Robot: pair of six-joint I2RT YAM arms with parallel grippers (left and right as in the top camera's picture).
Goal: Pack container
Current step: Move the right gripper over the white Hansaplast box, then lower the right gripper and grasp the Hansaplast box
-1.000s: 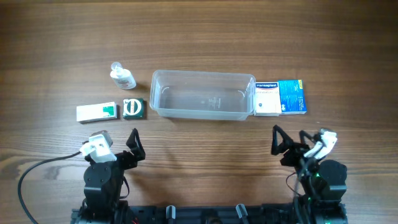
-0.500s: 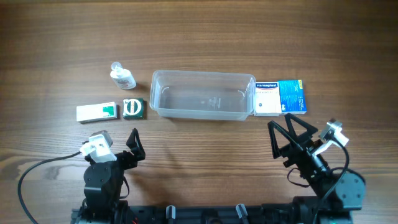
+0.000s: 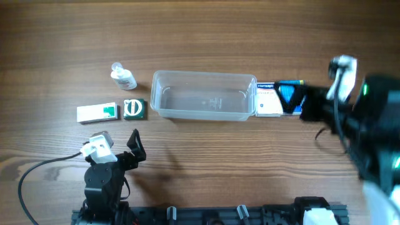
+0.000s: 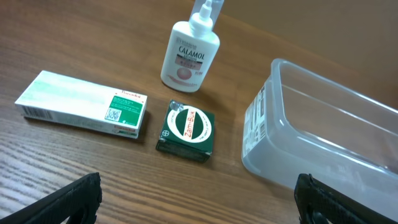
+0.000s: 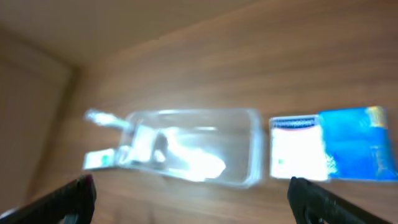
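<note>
The container (image 3: 203, 115) is a clear rectangular tub lying empty at mid-table, also seen as the container (image 4: 323, 130) and the container (image 5: 249, 146). Left of it are a Calamol bottle (image 3: 123, 77), a white-and-green box (image 3: 97, 112) and a small dark green box (image 3: 134, 109). A blue-and-white box (image 3: 270, 99) lies against its right end. My left gripper (image 4: 198, 190) hangs open near the table's front, short of these items. My right gripper (image 5: 193, 190) is open and empty, raised high; its blurred arm (image 3: 369, 119) covers part of the blue-and-white box.
A black cable (image 3: 31, 175) loops at the front left beside the left arm's base (image 3: 103, 181). Bare wooden table (image 3: 206, 37) stretches behind the container and in front of it.
My right arm has lifted from the front right and swung up toward the blue-and-white box, staying open. The left arm and all objects have not moved.
</note>
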